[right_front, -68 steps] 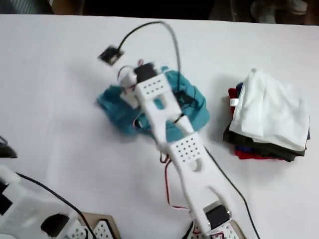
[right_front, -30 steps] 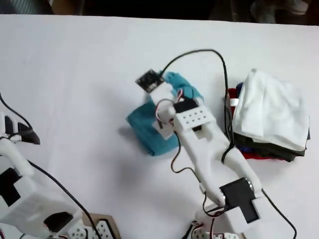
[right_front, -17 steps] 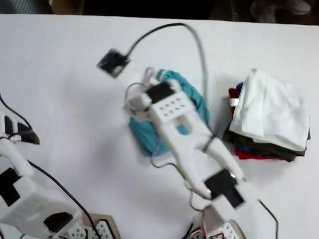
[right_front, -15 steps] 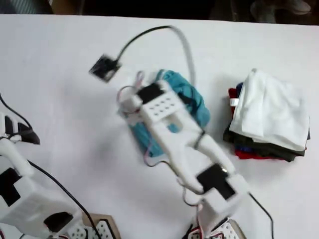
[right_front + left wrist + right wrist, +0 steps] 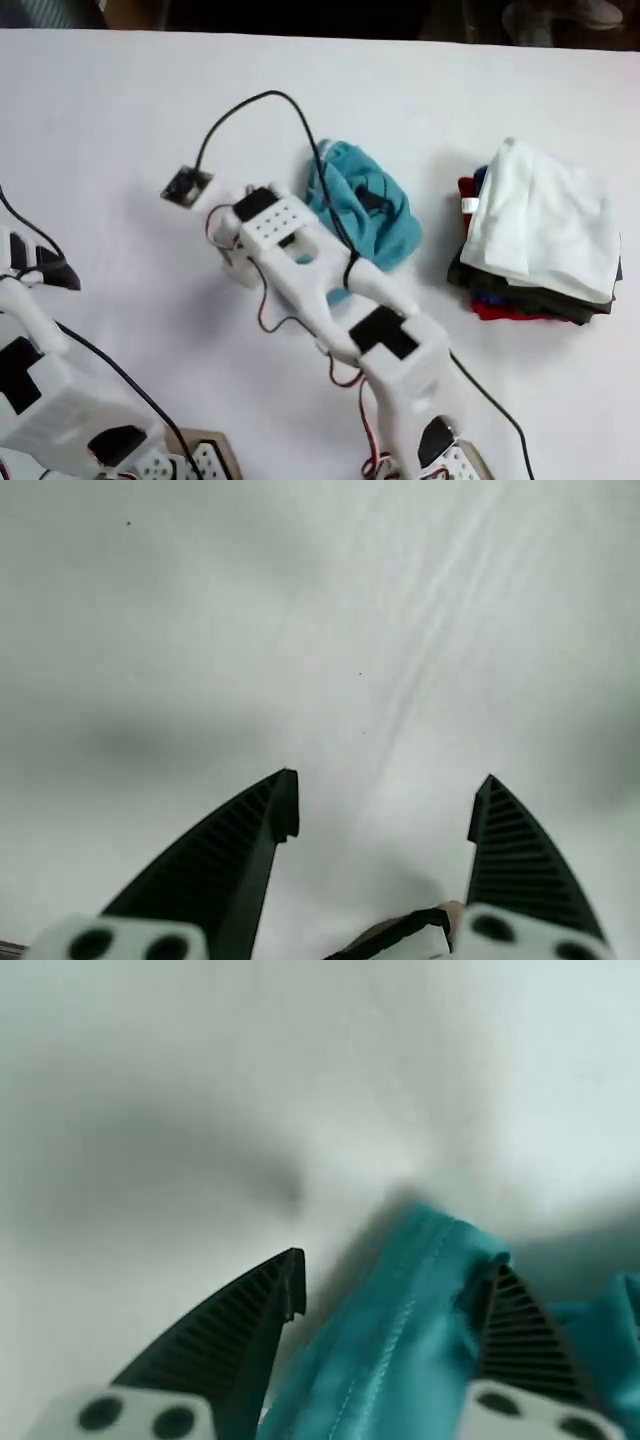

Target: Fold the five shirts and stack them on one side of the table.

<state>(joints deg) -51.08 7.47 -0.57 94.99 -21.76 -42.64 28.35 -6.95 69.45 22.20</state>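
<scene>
1. Hanging over the white table (image 5: 150, 1080), the right gripper (image 5: 392, 1295) has its two dark ribbed fingers (image 5: 245, 1345) spread wide apart, pinching nothing.
2. A rumpled edge of the teal shirt (image 5: 400, 1350) lies between those fingers, closer to one than to the other. Its stitched hem runs out a little past the fingertips and ends on bare tabletop.
3. Seen from the high view, the teal shirt (image 5: 365, 205) is a loose, unfolded heap just beside the wrist of the right arm (image 5: 300, 270). It lies on the side toward the stack of folded shirts (image 5: 540, 235), and the arm covers part of the heap's edge.
4. The stack sits well apart from the right gripper, beyond the teal heap. A white shirt (image 5: 545, 215) lies on top, with dark and red layers showing beneath it.
5. A small black module (image 5: 185, 186) on a black cable (image 5: 250, 105) is the right arm's wrist camera, held above the table, on the side away from the heap.
6. The left gripper (image 5: 385, 810) is also spread open and grips nothing. White tabletop lies between and ahead of its fingers.
</scene>
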